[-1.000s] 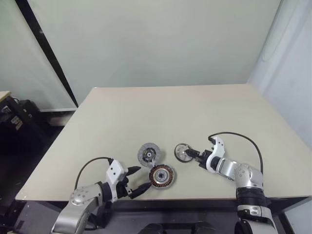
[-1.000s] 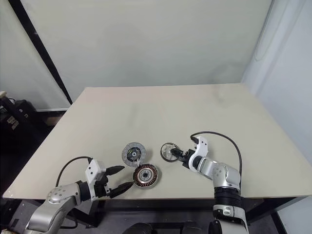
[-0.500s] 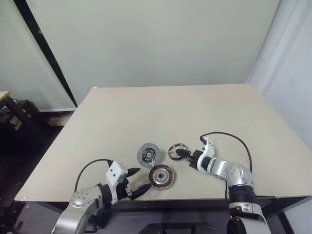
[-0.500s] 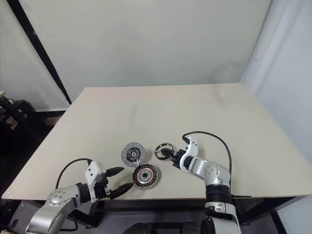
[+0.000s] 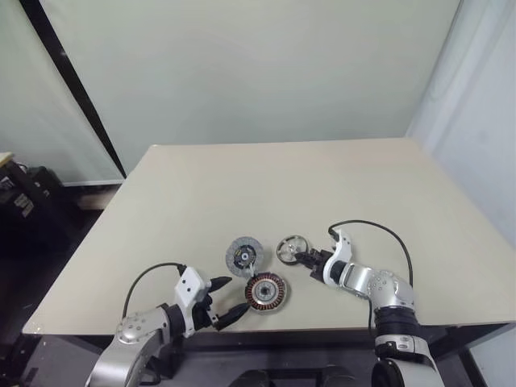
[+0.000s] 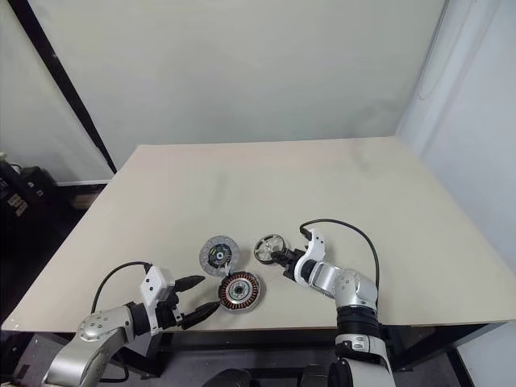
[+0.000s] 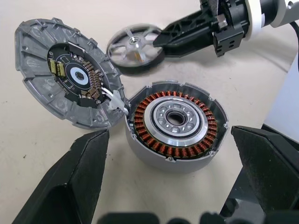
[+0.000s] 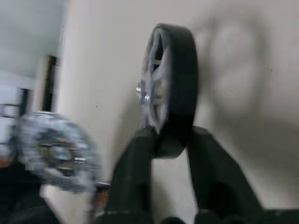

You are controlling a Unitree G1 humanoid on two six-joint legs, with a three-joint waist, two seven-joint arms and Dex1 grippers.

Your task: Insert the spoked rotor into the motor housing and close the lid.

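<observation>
Since a second ago, right hand (image 8: 168, 140) has pinched the rotor's (image 5: 291, 248) rim near the surface's front edge; that thin edge grip could slip. Left hand (image 5: 225, 299) wide.

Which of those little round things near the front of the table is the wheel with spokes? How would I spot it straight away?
Look at the near edge of the beige table, where three round parts sit close together. The spoked rotor is the rightmost one, gripped at its rim by the right tool. Unlike the motor housing with its copper windings and the grey lid, it is shiny silver with open spokes.
</observation>
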